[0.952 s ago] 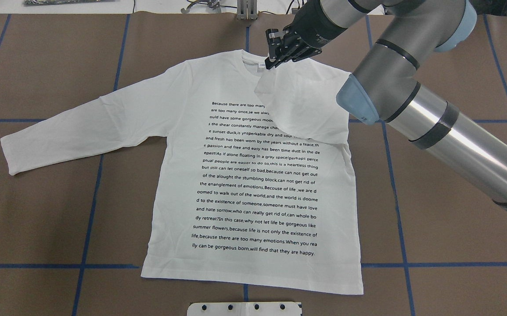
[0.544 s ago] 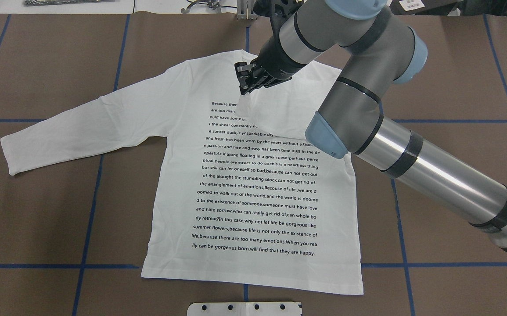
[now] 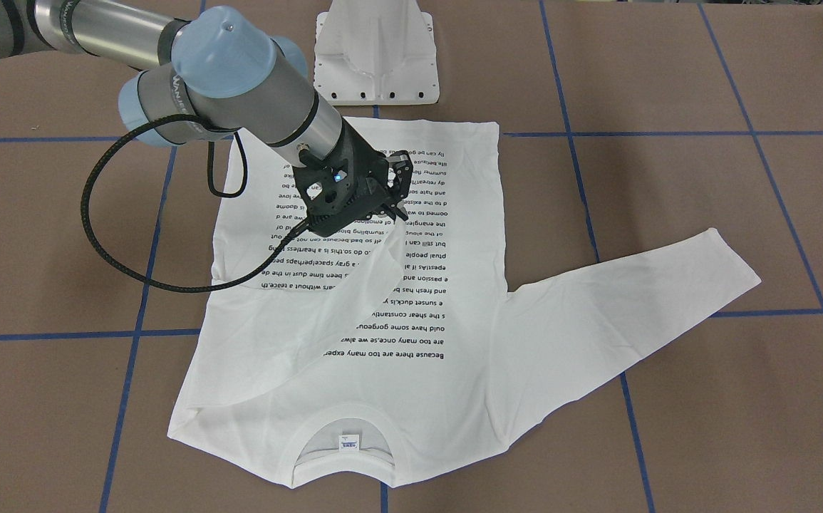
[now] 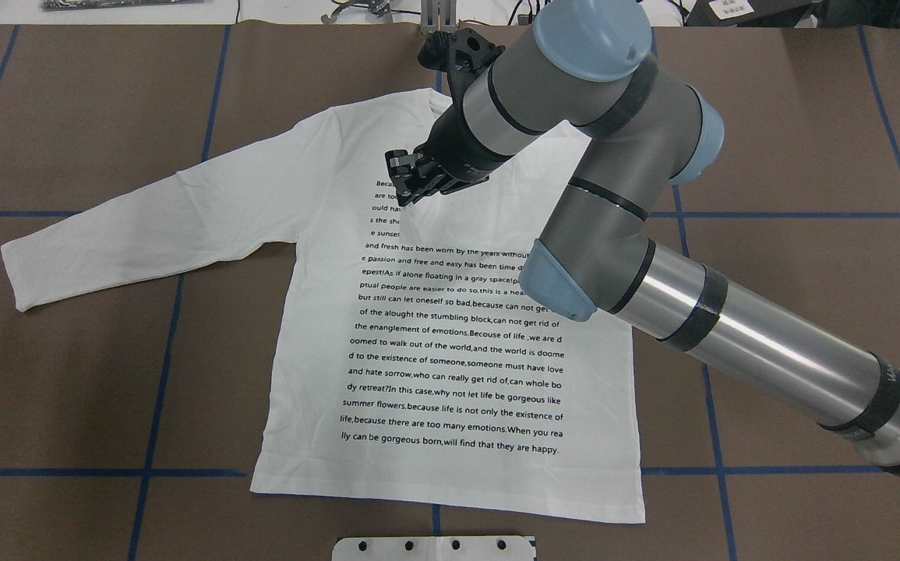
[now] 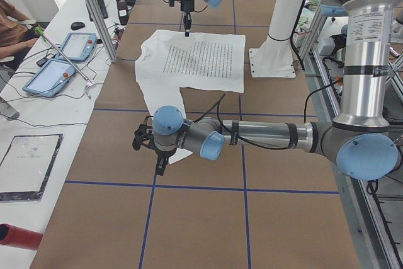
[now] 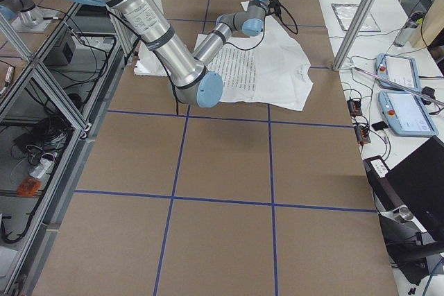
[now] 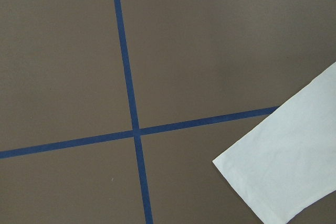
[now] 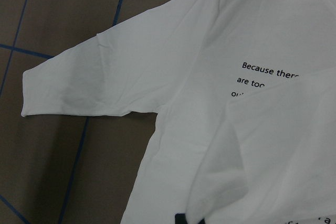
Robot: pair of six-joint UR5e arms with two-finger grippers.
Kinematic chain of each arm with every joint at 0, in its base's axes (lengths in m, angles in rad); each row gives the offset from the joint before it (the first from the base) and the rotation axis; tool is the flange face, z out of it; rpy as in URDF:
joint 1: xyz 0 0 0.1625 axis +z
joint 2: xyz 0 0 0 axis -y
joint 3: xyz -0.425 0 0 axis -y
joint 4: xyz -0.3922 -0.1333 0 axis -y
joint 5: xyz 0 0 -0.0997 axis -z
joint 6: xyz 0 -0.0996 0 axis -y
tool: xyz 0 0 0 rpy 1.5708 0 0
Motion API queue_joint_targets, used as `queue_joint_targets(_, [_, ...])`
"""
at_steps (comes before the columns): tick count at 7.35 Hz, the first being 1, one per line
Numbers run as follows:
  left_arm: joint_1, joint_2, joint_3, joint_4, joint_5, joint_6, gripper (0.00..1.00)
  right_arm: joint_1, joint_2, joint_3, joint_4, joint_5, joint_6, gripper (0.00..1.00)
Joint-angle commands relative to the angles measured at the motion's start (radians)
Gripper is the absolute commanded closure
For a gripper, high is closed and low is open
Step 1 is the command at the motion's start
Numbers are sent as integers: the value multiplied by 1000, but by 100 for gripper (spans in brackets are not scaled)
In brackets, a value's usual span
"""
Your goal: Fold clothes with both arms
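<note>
Where right jaws pinch, T-shirt sleeve [image 4: 457,222] hangs.

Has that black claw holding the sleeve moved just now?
Yes. The black two-finger right gripper has dragged the white T-shirt's sleeve leftward in the overhead view, from beside the ribbed collar to the black text block's first lines.

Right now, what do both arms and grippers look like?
Right arm and left arm: silver-grey tubes, light-blue joint caps, black bands. Right gripper: black, two-fingered, with a looping black braided cable. Left gripper looks black too.
</note>
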State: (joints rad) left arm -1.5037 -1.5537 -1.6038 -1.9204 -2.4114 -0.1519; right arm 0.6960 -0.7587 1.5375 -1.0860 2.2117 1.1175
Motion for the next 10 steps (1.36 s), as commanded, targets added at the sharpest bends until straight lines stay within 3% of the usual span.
queue_joint_targets(1, [-1,-3,4,0,0,0,0,-23,1,4,2,0,22,100])
queue_joint_targets(4, [0,-3,4,0,0,0,0,-45,-10,28,0,-1,37,100])
queue_joint_targets(6, [-1,-5,4,0,0,0,0,-78,25,-38,0,-64,42,100])
queue_joint_targets(8, [0,-5,7,0,0,0,0,-88,206,-275,0,-93,42,100])
queue_joint_targets(10, [0,-12,11,0,0,0,0,-110,262,-368,2,-147,42,100])
